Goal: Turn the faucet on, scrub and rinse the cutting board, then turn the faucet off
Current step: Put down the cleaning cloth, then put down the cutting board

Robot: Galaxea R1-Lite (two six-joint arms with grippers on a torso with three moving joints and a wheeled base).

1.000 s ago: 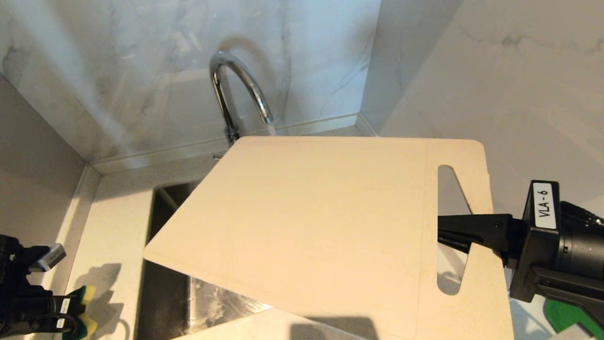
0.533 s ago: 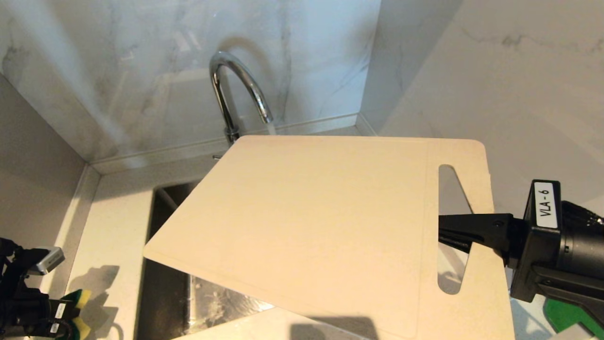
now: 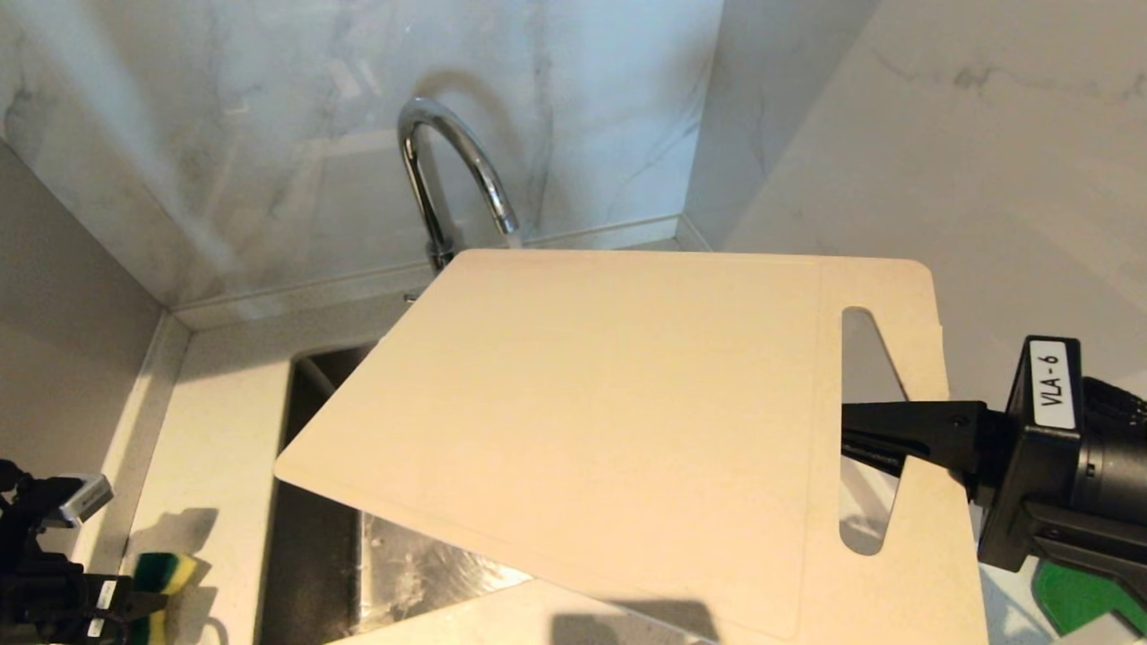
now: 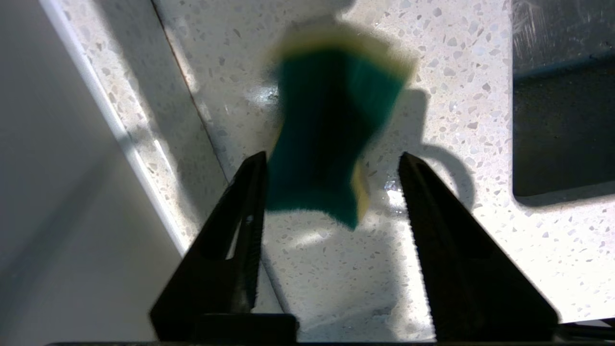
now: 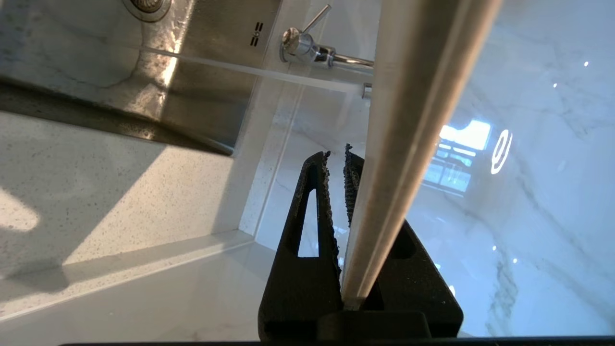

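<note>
The board (image 3: 591, 430) hangs tilted over the sink (image 3: 314, 502), its far edge under the faucet (image 3: 452, 170), where a thin stream runs; the right gripper (image 3: 874, 439) is clenched on its handle end alone, so the weight could twist or slip it into the basin. At the lower left, the left gripper (image 4: 331, 192) stands released, its fingers either side of the falling sponge (image 4: 331, 129) without pressing it. Water could also run down the slope away from the right gripper.

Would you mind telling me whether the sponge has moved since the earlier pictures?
Yes. The sponge has left the left gripper and is now falling free toward the counter, slightly nearer the sink.
</note>
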